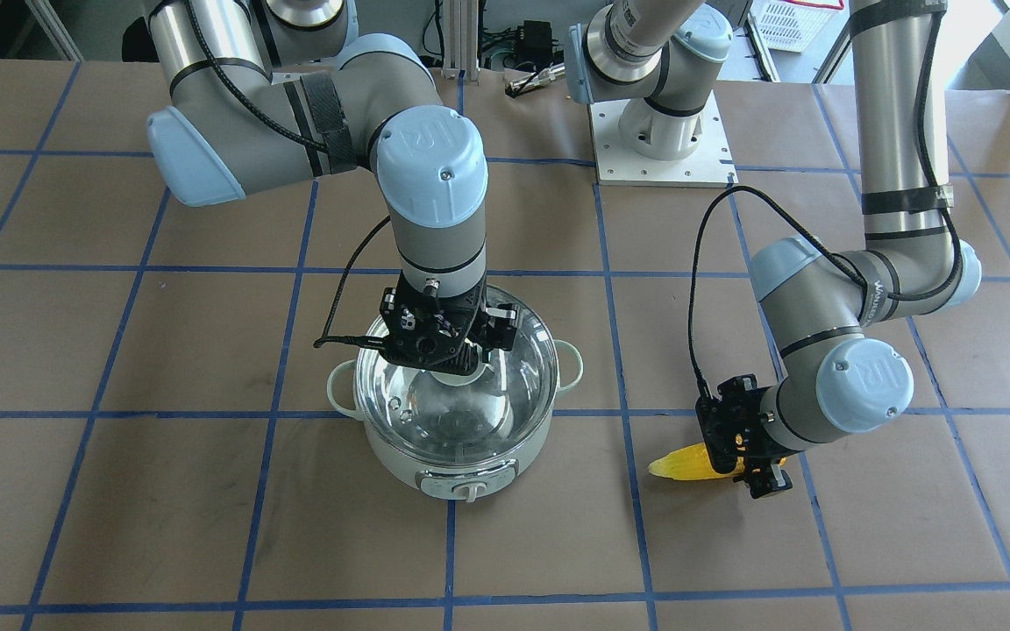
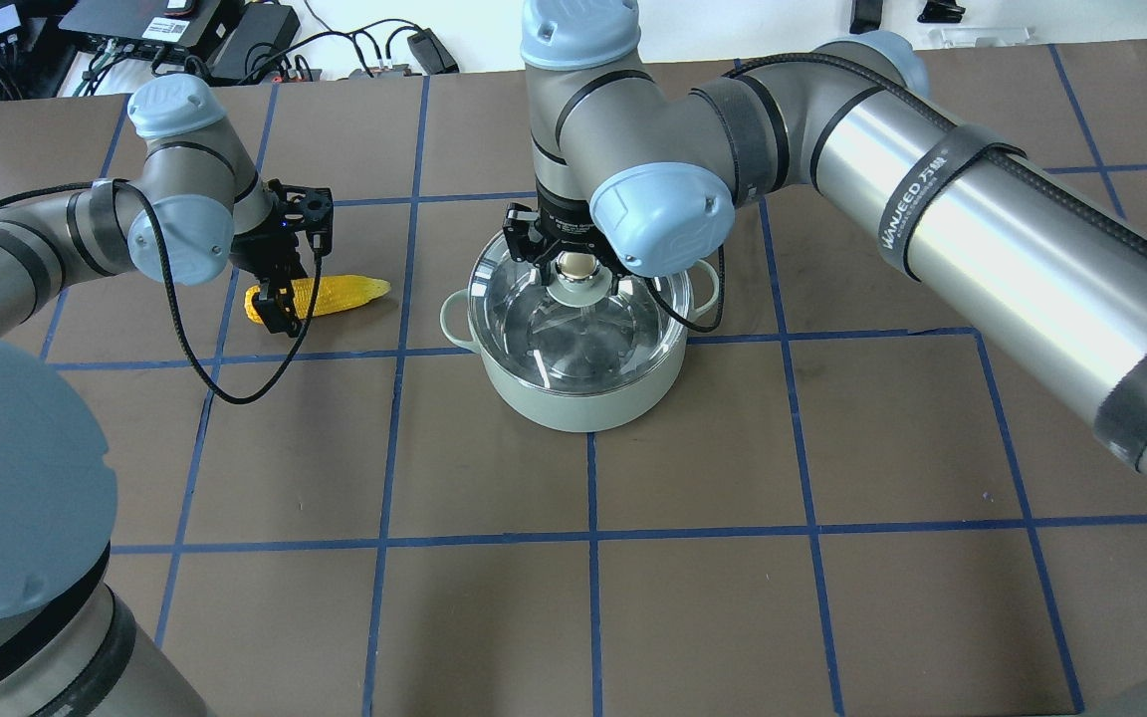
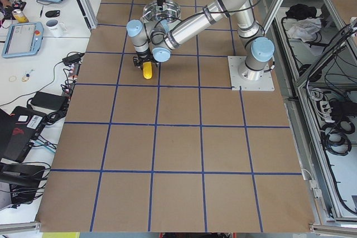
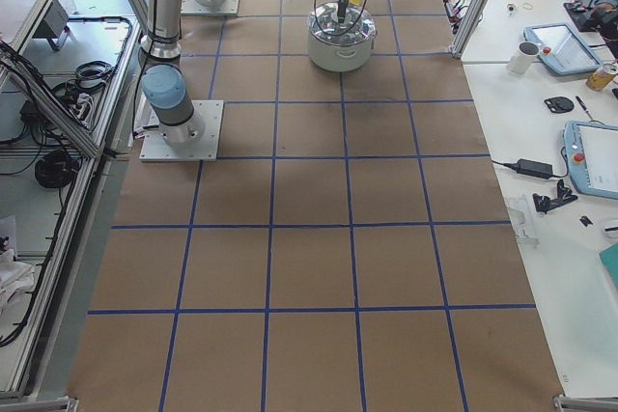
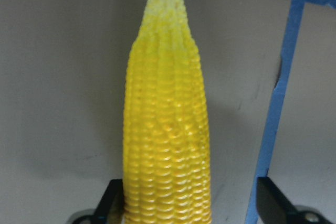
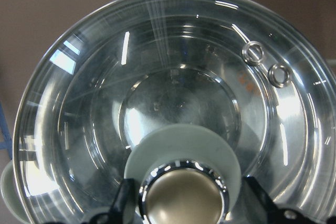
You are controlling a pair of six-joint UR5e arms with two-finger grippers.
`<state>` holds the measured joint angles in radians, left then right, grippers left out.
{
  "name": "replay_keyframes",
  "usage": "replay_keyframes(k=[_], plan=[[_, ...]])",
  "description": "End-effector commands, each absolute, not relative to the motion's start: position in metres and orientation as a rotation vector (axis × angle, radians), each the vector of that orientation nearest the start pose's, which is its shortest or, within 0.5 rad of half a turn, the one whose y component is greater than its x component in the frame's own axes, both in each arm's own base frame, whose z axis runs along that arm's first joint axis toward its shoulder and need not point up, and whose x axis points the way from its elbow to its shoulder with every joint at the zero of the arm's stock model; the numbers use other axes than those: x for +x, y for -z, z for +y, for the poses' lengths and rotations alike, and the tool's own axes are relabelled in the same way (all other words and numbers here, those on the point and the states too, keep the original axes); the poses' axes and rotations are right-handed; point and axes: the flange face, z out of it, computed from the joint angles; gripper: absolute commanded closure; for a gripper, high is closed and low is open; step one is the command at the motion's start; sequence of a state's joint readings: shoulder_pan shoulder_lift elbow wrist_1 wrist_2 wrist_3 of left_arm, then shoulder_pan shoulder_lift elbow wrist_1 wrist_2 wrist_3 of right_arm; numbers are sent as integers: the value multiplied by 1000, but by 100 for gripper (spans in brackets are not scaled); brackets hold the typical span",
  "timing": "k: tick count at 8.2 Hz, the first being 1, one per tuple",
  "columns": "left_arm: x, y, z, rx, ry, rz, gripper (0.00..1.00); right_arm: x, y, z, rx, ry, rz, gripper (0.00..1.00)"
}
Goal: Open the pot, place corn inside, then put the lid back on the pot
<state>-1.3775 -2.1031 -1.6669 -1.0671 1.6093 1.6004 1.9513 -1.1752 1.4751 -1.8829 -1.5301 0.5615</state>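
The pale mint pot (image 1: 457, 460) stands mid-table with the clear glass lid (image 1: 479, 407) sitting on it. My right gripper (image 2: 575, 271) hangs straight down over the lid, its jaws on either side of the beige ball knob (image 6: 184, 200); a small gap shows beside the knob, so it is open. The yellow corn (image 2: 344, 292) lies flat on the table to the pot's left in the overhead view. My left gripper (image 2: 280, 294) is low over the corn's thick end, open, with its fingers (image 5: 275, 203) straddling the corn (image 5: 165, 145).
The right arm's white base plate (image 1: 661, 131) stands behind the pot. The brown table is marked with a blue tape grid (image 2: 591, 538). A side bench with tablets and a mug (image 4: 527, 57) runs along the far table edge.
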Motion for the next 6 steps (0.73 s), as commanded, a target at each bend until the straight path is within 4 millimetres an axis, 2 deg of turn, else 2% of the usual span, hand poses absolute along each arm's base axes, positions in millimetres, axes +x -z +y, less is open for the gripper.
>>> replay_keyframes(k=[1, 2, 3, 4, 6], plan=[[-7, -191, -632, 2142, -177, 2379, 100, 365, -343, -541, 271, -34, 3093, 65], [-5, -192, -633, 2128, -193, 2375, 100, 365, -345, -541, 271, -29, 3089, 74], [-2, -206, -632, 2094, -216, 2350, 100, 365, -348, -542, 268, -21, 3087, 78], [7, -226, -630, 2035, -293, 2287, 100, 365, -350, -543, 268, -16, 3085, 81], [5, -279, -622, 1987, -230, 2244, 100, 366, -354, -544, 265, -6, 3082, 87]])
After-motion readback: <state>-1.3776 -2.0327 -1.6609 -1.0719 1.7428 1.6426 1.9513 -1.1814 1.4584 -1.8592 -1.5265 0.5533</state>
